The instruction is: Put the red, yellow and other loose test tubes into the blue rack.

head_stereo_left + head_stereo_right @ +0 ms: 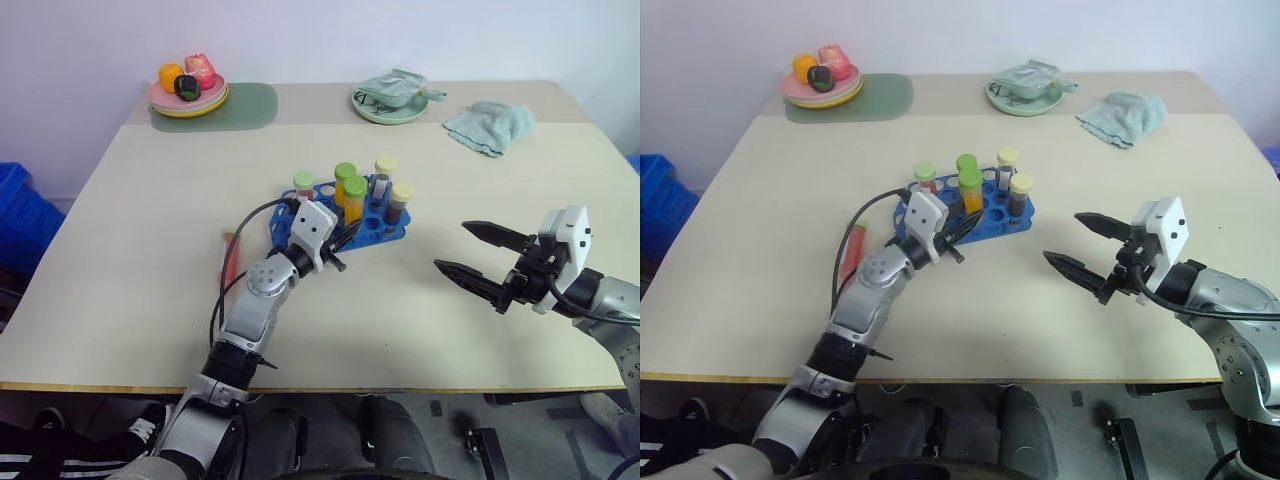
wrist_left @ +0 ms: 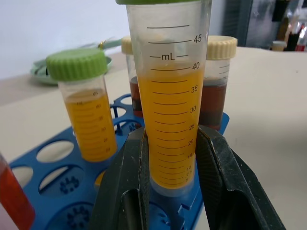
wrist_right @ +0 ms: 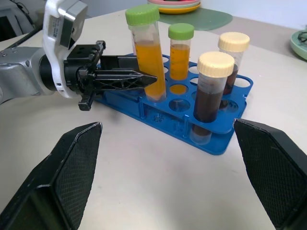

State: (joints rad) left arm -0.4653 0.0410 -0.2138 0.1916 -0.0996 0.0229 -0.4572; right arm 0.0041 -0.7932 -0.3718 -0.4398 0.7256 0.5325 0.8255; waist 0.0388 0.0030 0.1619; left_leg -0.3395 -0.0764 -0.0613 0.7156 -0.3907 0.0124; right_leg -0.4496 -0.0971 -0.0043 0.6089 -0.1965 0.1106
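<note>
Left gripper clamped on a green-capped yellow tube held upright just above the blue rack — second yellow tube just beyond, right gripper spread wide, well apart from the rack, red tube lying beside the left arm.

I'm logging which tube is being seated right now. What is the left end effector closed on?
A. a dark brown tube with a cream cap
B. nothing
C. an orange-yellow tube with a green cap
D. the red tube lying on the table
C: the left end effector is clamped on the green-capped orange-yellow tube, which is held upright just above the blue rack, while the red tube lies loose on the table.
</note>
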